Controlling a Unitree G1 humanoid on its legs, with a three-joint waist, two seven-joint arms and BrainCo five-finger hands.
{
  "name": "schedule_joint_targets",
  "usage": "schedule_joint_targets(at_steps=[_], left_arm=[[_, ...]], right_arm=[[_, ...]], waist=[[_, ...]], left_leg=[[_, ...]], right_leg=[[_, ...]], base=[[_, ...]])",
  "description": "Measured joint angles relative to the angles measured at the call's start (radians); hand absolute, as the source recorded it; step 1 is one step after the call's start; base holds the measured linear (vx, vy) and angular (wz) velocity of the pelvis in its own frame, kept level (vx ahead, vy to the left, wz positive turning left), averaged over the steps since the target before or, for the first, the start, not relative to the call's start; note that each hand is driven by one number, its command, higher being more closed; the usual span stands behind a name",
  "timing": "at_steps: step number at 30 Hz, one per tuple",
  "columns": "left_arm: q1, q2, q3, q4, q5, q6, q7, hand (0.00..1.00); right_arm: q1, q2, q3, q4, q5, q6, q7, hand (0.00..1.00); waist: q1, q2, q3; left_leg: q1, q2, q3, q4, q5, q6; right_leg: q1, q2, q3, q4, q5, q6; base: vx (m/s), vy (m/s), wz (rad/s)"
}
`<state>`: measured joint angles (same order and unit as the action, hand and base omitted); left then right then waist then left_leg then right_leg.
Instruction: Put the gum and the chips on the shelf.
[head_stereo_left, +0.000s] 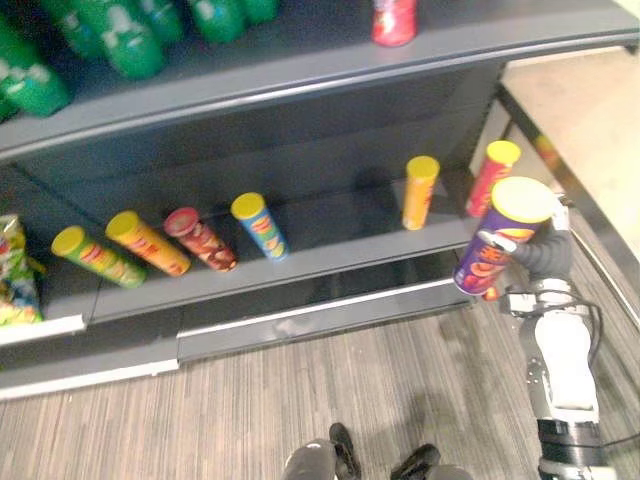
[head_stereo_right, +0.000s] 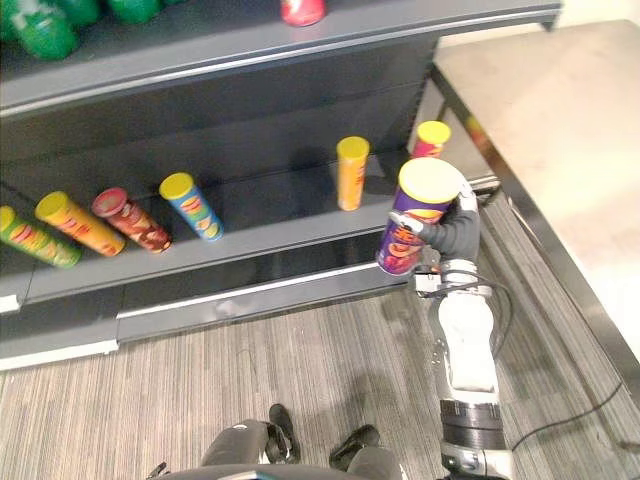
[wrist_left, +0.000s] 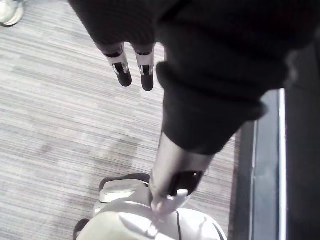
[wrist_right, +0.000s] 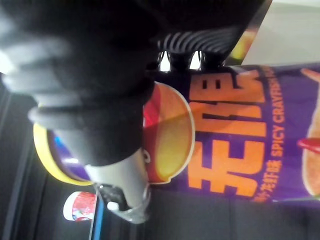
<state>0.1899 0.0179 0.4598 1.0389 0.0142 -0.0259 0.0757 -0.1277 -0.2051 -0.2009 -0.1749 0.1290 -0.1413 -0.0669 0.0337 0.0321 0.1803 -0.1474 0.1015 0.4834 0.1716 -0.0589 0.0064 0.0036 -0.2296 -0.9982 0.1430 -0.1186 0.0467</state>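
Right hand (head_stereo_left: 535, 255) curled round purple chips can (head_stereo_left: 497, 235), tilted in air before right end of lower shelf (head_stereo_left: 340, 255). Orange can (head_stereo_left: 420, 192) and red can (head_stereo_left: 488, 180) upright behind. Left hand (wrist_left: 122, 70) relaxed above floor (wrist_left: 60, 125).

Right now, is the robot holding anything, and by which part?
Yes: its right hand is curled round the purple chips can, gripping the tube's side about midway below the yellow lid. The left hand holds nothing.
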Motion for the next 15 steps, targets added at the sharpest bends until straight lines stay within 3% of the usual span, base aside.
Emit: schedule_joint_targets(at_steps=[2,6,15], left_arm=[[0.000,0.000,0.013,0.013,0.009,0.002,-0.003,0.00],[0.002,-0.008,0.015,0.025,0.010,0.007,-0.003,0.00],[0.007,0.001,-0.032,0.014,0.011,0.006,-0.004,0.00]], right_arm=[[0.024,0.022,-0.034,-0.019,-0.013,0.001,-0.007,1.00],[0.035,0.072,-0.060,-0.048,-0.015,0.002,-0.016,1.00],[0.032,0.070,-0.066,-0.014,-0.053,0.007,-0.039,1.00]], waist=[[-0.004,0.002,-0.004],[-0.005,-0.007,-0.015],[-0.003,-0.008,-0.017]], left_leg=[[0.013,-0.013,-0.017,-0.072,0.000,0.000],[0.033,-0.066,-0.036,-0.209,0.069,0.033],[0.072,-0.083,-0.024,-0.231,0.073,0.036]], right_leg=[[0.000,0.010,-0.027,-0.003,0.006,0.008],[-0.014,0.021,-0.047,-0.063,0.077,0.010],[-0.007,0.005,-0.002,-0.051,0.100,0.002]], base=[[-0.11,0.115,0.62],[-0.07,0.088,0.17],[-0.03,0.003,-0.12]])
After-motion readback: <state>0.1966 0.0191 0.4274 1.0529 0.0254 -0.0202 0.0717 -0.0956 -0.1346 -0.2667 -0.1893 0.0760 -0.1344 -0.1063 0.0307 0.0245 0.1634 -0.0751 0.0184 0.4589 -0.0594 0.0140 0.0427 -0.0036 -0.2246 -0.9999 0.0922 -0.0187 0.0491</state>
